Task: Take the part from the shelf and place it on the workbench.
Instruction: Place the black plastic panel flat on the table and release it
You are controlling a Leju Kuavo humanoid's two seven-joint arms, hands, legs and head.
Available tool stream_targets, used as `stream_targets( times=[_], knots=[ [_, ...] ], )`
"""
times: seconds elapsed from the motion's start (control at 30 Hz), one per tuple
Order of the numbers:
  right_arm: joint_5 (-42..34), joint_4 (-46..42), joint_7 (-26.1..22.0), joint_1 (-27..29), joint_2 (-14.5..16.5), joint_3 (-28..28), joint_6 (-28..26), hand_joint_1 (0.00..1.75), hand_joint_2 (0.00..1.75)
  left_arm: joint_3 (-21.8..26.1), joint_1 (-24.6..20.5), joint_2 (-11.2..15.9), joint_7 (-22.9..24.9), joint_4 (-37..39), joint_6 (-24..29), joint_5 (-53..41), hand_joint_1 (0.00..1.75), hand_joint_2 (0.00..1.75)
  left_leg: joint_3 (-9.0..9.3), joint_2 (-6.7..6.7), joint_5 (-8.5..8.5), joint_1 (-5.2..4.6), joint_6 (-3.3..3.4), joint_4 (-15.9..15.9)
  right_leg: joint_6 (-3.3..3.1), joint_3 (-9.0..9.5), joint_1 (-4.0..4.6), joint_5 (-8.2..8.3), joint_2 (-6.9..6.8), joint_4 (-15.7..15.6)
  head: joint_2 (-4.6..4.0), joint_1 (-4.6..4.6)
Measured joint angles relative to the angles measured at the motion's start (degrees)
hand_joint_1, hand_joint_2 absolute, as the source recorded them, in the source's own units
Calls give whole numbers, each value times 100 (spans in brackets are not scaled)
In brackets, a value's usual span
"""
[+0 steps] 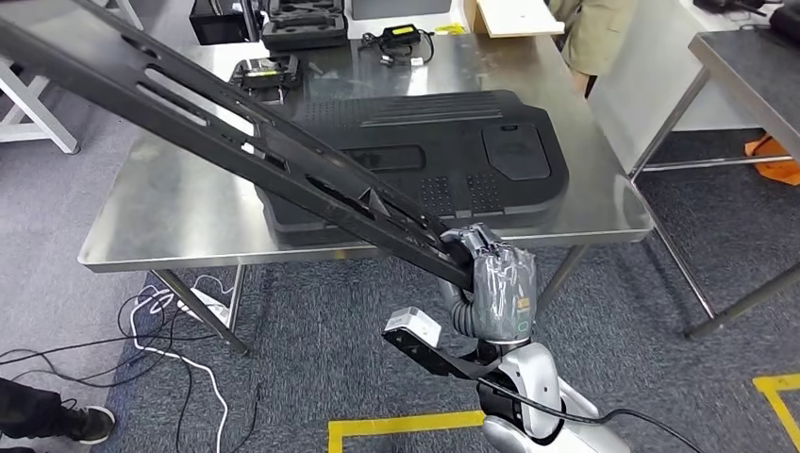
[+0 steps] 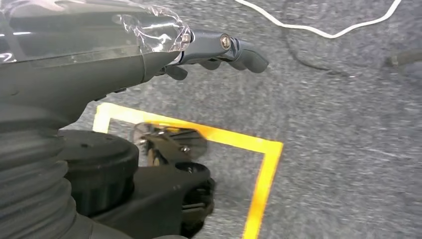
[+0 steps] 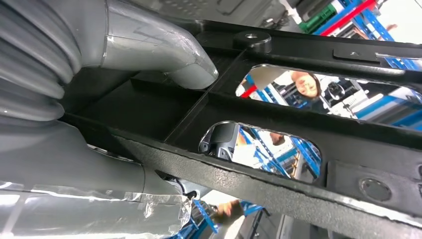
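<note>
Right hand (image 1: pixel 498 283) grips the long black part (image 1: pixel 236 142) by its near end; it slants up-left, high across the bench (image 1: pixel 170 226), needs lowering flat.

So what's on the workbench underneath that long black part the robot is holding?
A large black moulded panel lies on the workbench; the long part, held by the right hand, hides a strip of it.

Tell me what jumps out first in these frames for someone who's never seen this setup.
The long black slotted part dominates, running diagonally from the upper left of the head view down to the right hand, which grips its lower end in front of the steel workbench. Behind it, a big black moulded panel already lies on the workbench. The left hand hangs over grey floor with yellow tape.
</note>
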Motion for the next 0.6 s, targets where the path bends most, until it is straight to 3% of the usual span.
stream_targets(
  times=[0.03, 0.1, 0.17, 0.23, 0.3, 0.33, 0.37, 0.4, 0.47, 0.5, 0.53, 0.6],
  knots=[
    [-12, 2, 15, -5, -2, -1, -2, 175, 175, 0, 5, 1, 2, 0, -2, 0, 0, 175, 21, 6, 68, -22, 32, -90, 46, 48, -7, -59, 2, 9, 0, -28],
    [-33, 9, 65, -23, -11, -16, -7, 175, 175, -1, 7, 1, 4, -1, -7, 1, 0, 175, 60, 23, -12, -65, 145, -87, 127, 116, -6, -131, 2, -6, 0, -75],
    [-48, 15, 129, -65, -41, -60, -8, 175, 175, -2, -19, 1, 6, -1, -27, 2, 0, 175, 135, 23, 17, -56, 241, -135, 183, 148, -12, -208, -2, 40, 0, -46],
    [-68, 29, 192, -134, -80, -114, -8, 175, 175, -3, -53, 2, 9, -1, -64, 0, 0, 175, 199, 24, 5, -35, 301, -222, 203, -88, -12, -366, -7, 449, 0, 1],
    [-93, 65, 252, -178, -115, -164, -8, 175, 175, -4, -57, 3, 12, -1, -88, 1, 0, 175, 256, 22, -42, -44, 355, -255, 209, -576, 4, -523, -6, 1142, 0, 50],
    [-102, 89, 291, -185, -134, -189, -8, 175, 175, -4, -55, 3, 13, -1, -91, 1, 0, 175, 290, 16, -72, -51, 373, -259, 206, -794, 14, -498, -6, 1382, 0, 65],
    [-106, 115, 332, -189, -157, -216, -8, 175, 175, -4, -53, 3, 14, -1, -92, 1, 0, 175, 336, 4, -112, -58, 384, -259, 195, -938, 24, -357, -6, 1438, 0, 78],
    [-106, 140, 372, -197, -179, -244, -8, 175, 175, -4, -54, 3, 14, -1, -92, 1, 0, 175, 389, -10, -153, -64, 386, -260, 175, -988, 34, -126, -6, 1301, 0, 90],
    [-113, 189, 434, -226, -227, -295, -8, 175, 175, -4, -51, 3, 14, 0, -95, 1, 0, 175, 496, -34, -242, -67, 368, -275, 116, -906, 70, 406, -7, 704, 0, 110],
    [-120, 211, 456, -242, -251, -318, -8, 175, 175, -4, -51, 2, 14, 1, -99, 1, 0, 175, 535, -41, -276, -71, 347, -281, 91, -844, 98, 561, -7, 463, 0, 110],
    [-131, 232, 471, -261, -274, -342, -8, 175, 175, -4, -49, 2, 14, 1, -104, 1, 0, 175, 556, -43, -297, -71, 320, -292, 72, -787, 124, 614, -8, 283, 0, 117],
    [-149, 266, 487, -290, -307, -396, -8, 175, 175, -4, -54, 2, 14, 4, -116, 1, 0, 175, 576, -40, -300, -73, 265, -329, 52, -730, 155, 561, 2, 146, 0, 125]
  ],
)
